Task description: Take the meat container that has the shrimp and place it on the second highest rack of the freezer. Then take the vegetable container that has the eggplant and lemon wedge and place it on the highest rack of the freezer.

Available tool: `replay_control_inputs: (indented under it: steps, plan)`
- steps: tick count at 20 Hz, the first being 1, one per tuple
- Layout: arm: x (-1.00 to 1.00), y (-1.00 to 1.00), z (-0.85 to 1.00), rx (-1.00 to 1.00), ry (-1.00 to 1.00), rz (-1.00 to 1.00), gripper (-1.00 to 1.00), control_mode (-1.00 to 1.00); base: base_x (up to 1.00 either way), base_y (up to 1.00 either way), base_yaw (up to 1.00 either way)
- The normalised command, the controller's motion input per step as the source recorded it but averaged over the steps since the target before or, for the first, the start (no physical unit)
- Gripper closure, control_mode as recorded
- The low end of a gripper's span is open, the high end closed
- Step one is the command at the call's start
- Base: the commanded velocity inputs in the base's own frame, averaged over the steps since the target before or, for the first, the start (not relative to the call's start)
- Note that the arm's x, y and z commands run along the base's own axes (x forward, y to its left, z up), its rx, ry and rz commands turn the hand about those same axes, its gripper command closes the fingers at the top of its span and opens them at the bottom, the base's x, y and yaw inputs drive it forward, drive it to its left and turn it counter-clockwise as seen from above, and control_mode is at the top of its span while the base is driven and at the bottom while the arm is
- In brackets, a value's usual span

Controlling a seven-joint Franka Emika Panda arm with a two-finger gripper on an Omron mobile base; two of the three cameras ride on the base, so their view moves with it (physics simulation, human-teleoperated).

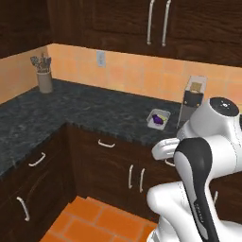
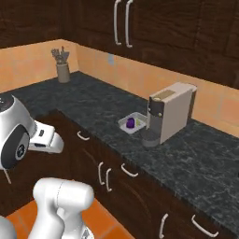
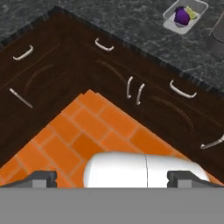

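Note:
The vegetable container [image 1: 158,119] [image 2: 133,123] [image 3: 184,16] is a small grey tray on the dark stone counter, just left of the coffee machine. In it lie the dark-purple eggplant [image 1: 157,121] [image 2: 130,123] [image 3: 181,16] and the pale lemon wedge [image 3: 191,12]. My gripper [image 3: 113,178] is open with nothing between its fingertips [image 3: 43,177]. It hangs in front of the lower cabinets, well short of the tray, and looks down at the floor and drawers. The meat container with the shrimp and the freezer are out of view.
A beige coffee machine [image 1: 193,101] [image 2: 170,116] stands right beside the tray. A utensil holder [image 1: 45,78] [image 2: 62,70] sits in the far counter corner. The L-shaped counter [image 1: 94,111] tops dark cabinets with handles, above an orange tile floor [image 3: 87,131].

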Motion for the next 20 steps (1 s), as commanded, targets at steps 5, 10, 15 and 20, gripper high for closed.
replay_control_inputs:
  steps: [5, 10, 15, 20]
  plan:
    - [0.0, 0.0, 0.0, 0.0, 0.0, 0.0, -1.0, 1.0, 0.8, 0.0, -0.47]
    - [0.0, 0.0, 0.0, 0.0, 0.0, 0.0, -1.0, 1.0, 0.96, 0.11, -0.61]
    - [0.0, 0.0, 0.0, 0.0, 0.0, 0.0, -1.0, 1.0, 0.74, 0.38, -0.55]
    - [0.0, 0.0, 0.0, 0.0, 0.0, 0.0, -1.0, 1.0, 0.26, 0.32, -0.18]
